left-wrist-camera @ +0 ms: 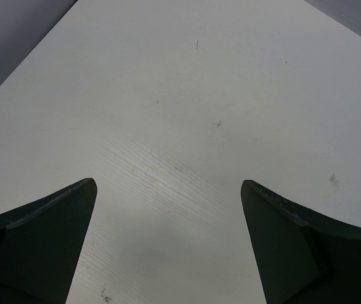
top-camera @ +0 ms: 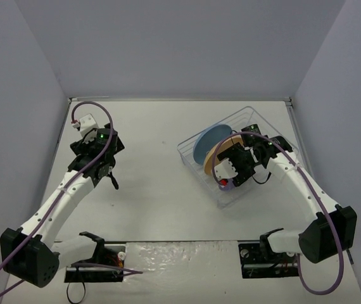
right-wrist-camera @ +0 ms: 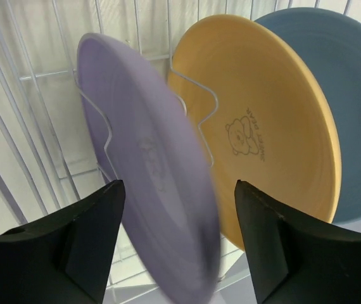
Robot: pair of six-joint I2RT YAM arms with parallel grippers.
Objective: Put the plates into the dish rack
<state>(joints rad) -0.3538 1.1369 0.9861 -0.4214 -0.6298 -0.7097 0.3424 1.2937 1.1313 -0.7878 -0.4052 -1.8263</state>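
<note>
The clear dish rack (top-camera: 193,170) stands at the right of the table. The blue plate (top-camera: 209,140) and the orange-yellow plate (top-camera: 211,166) stand on edge in it. In the right wrist view the blue plate (right-wrist-camera: 351,95) is farthest and the orange-yellow plate (right-wrist-camera: 263,126) is in front of it. The light purple plate (right-wrist-camera: 155,171), blurred, is nearest, among the rack's dividers (right-wrist-camera: 35,126). My right gripper (right-wrist-camera: 179,190) straddles the purple plate's edge, open, with a gap on both sides. My left gripper (left-wrist-camera: 168,187) is open over bare table, far left of the rack (top-camera: 107,180).
The white table (top-camera: 155,190) is walled on the left, back and right. The rack lies at an angle close to the right wall. Both arm bases and their cable clutter sit at the near edge.
</note>
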